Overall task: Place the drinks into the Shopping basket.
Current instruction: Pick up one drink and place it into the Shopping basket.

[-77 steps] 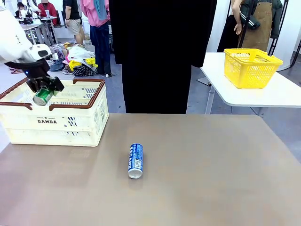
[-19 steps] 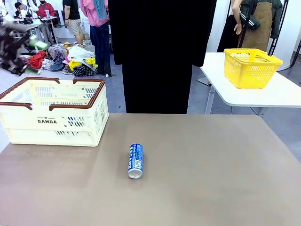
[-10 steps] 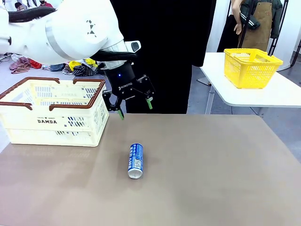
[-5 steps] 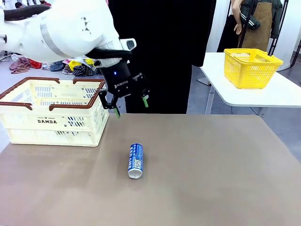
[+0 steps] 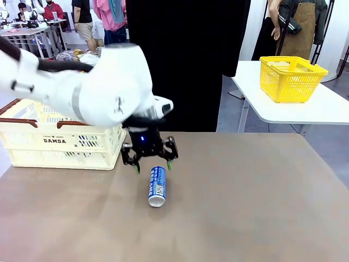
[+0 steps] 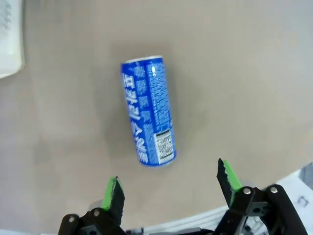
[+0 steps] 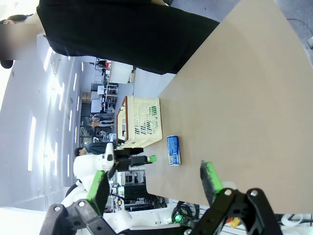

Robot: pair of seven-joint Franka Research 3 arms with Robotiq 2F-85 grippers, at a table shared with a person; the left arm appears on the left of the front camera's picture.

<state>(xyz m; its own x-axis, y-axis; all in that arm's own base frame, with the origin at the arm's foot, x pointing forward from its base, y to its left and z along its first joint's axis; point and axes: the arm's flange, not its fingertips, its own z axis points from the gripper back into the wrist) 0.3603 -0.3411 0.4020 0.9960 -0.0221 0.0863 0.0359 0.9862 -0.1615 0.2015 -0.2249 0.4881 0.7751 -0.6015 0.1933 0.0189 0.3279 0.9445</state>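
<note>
A: In the front view the left arm covers much of the Shopping basket, so its inside is hidden; whether a can lies in it cannot be told.

B: And the blue can?

A: Its far end sits right under the left hand, in full view. In the left wrist view a corner of the basket is cut off at the left edge, and the large print on the can is plain to see.

B: The right wrist view?

A: The right hand is cut by the bottom edge; the can and basket are tiny, their lettering illegible.
</note>
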